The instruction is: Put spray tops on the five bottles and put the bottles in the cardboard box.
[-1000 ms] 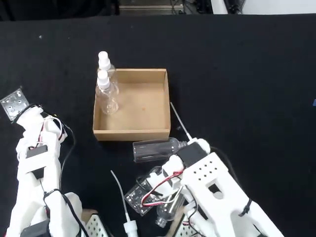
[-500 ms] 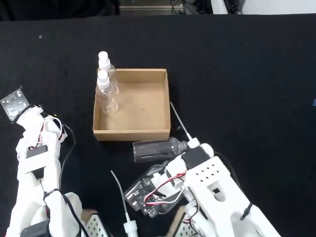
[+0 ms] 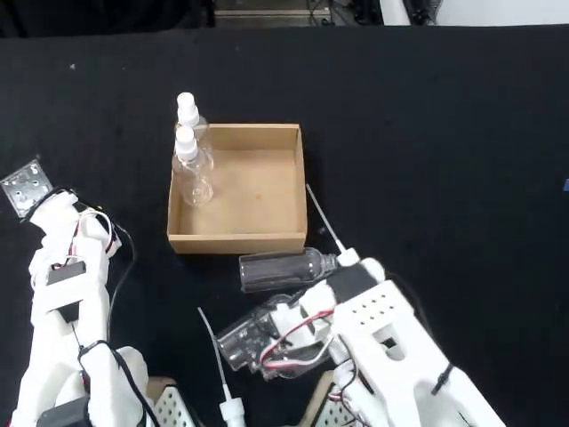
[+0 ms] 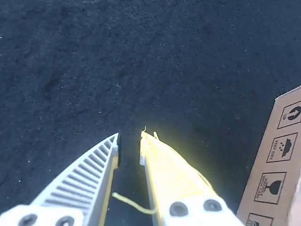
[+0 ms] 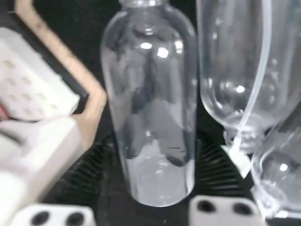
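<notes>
The cardboard box (image 3: 267, 240) sits mid-table. One capped bottle (image 3: 192, 171) stands in its left side, and another capped bottle (image 3: 188, 111) stands at its far left corner. An uncapped bottle (image 3: 277, 270) lies in front of the box, with a spray top (image 3: 325, 222) beside it and another spray top (image 3: 222, 378) near the front edge. My right gripper (image 3: 238, 342) (image 5: 153, 181) is low at the front, closing on a clear uncapped bottle (image 5: 150, 113) between its black pads (image 5: 214, 167). My left gripper (image 4: 129, 137) hangs over bare cloth left of the box, shut and holding nothing.
Two more clear bottles (image 5: 230, 70) (image 5: 280, 174) lie beside the one between the pads, with a thin spray tube (image 5: 257, 80) across them. A wooden edge (image 5: 91, 92) and white perforated plates (image 3: 178, 411) border the front. The table's right half is bare black cloth.
My right gripper has come down a little, closing on the bottle that showed below it a second ago. The near spray top shifted slightly. The left arm has not moved.
</notes>
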Motion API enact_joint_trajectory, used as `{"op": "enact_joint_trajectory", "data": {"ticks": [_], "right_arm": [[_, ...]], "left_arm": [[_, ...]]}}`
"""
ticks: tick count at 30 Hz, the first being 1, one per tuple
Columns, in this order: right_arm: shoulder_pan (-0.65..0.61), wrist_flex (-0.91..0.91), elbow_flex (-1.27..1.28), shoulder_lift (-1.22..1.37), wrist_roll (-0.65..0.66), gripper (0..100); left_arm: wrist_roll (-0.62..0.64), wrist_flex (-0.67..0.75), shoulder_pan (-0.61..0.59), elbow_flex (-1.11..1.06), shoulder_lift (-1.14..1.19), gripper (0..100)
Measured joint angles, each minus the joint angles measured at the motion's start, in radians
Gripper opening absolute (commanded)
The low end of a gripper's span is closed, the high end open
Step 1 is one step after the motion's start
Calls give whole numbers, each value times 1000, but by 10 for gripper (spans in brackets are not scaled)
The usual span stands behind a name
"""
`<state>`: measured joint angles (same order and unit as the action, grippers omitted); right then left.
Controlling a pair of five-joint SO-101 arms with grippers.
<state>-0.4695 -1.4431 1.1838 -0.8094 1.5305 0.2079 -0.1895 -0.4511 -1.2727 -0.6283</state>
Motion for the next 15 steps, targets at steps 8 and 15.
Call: {"op": "enact_joint_trajectory", "data": {"ticks": [8, 15], "right_arm": [[23, -235, -255, 0, -18, 68], [370, -207, -489, 0, -206, 68]], "left_arm": [[0, 0, 0, 0, 0, 65], [0, 0, 0, 0, 0, 65]]}}
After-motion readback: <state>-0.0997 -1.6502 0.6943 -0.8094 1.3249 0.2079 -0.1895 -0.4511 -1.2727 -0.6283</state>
